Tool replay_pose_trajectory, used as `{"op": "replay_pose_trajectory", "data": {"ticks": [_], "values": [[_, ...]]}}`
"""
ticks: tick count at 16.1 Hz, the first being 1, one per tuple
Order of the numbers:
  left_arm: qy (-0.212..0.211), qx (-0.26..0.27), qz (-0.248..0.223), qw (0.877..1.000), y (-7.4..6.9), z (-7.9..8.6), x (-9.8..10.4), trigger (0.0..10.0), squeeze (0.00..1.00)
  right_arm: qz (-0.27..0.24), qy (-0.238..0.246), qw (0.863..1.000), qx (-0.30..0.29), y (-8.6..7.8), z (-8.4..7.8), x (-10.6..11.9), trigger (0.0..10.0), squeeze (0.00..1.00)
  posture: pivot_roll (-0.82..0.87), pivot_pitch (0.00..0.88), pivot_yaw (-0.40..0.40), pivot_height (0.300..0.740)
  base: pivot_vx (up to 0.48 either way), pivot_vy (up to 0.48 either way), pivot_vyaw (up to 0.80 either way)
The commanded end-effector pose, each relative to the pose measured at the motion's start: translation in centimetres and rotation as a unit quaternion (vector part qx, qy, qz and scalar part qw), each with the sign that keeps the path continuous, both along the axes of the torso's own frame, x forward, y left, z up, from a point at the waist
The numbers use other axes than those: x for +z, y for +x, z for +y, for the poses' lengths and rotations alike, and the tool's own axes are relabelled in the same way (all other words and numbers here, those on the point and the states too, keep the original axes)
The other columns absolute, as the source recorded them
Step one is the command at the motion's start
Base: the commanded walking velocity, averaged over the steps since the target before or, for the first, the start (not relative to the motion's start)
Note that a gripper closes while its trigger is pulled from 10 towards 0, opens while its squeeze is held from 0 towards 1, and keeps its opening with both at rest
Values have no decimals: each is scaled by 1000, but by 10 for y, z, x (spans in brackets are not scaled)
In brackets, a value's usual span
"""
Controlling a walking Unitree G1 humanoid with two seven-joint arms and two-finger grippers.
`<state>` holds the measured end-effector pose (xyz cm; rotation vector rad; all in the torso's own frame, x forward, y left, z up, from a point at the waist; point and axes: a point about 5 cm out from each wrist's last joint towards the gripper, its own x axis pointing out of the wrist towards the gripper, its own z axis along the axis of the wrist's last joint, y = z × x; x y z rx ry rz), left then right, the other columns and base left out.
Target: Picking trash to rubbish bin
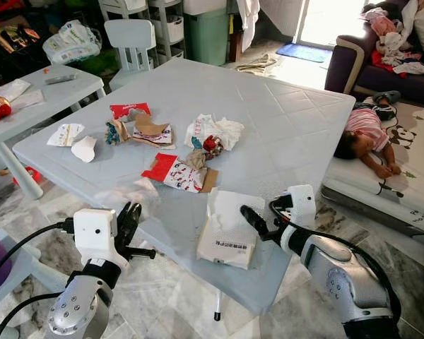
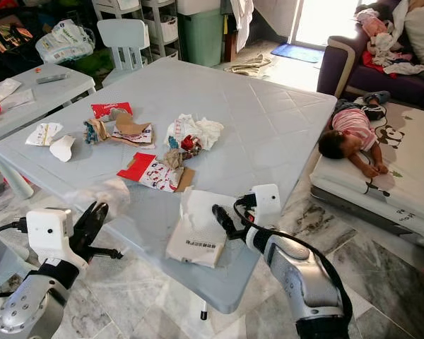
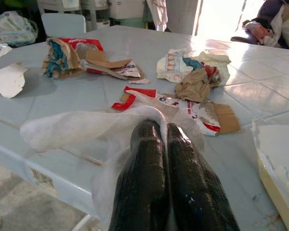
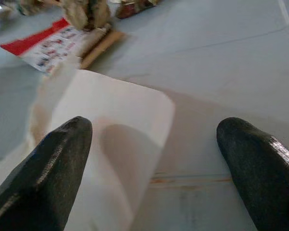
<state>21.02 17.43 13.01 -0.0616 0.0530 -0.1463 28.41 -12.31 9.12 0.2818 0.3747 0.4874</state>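
Thin white plastic bag [image 3: 77, 130] pinched in my left claw [image 1: 129, 220] at the near table edge; right claw [image 4: 154, 163] spread wide over the white carton [image 1: 228, 229].

I judge the bag may snag on the table [image 1: 283, 120] rim or slip free, being so limp. The carton lies near the edge just under the right claw; a nudge could tip it off. Beyond the claws I count two red-printed flat boxes [image 1: 175, 173], one crumpled white wrapper [image 1: 215, 131], two white scraps [image 1: 74, 140] far left. A person [image 1: 367, 134] lies on a mat well right of the right claw. Bin unidentified.
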Motion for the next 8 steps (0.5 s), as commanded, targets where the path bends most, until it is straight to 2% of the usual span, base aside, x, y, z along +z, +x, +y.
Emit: {"op": "replay_pose_trajectory", "data": {"ticks": [1, 2, 3, 4, 5, 8], "values": [[-5, -7, -9, 1000, 1, -2, 6, 0, 0, 19, 34, 999, 23, -6, 7, -3, 10000, 0, 148, 7, 12, 740, 0, 0, 0], [-7, -8, -9, 1000, 2, -2, 6, 0, 0, 22, 51, 998, 35, -9, 10, -2, 10000, 0, 148, 7, 12, 740, 0, 0, 0], [-8, -8, -9, 1000, 2, -2, 6, 0, 0, 21, 57, 997, 37, -10, 10, -1, 9333, 0, 148, 7, 12, 740, 0, 0, 0], [-10, -8, -9, 1000, 2, -3, 6, 0, 0, 23, 68, 997, 38, -10, 11, 0, 2745, 0, 148, 7, 12, 740, 0, 0, 0], [-11, -10, -9, 1000, 2, -3, 6, 0, 0, 25, 82, 996, 40, -11, 11, 1, 0, 0, 144, 6, 12, 740, 0, 0, 0], [-13, -13, -8, 1000, 4, -5, 5, 0, 0, 28, 92, 994, 44, -13, 9, 2, 0, 0, 140, 5, 14, 740, 0, 0, 0]]}}
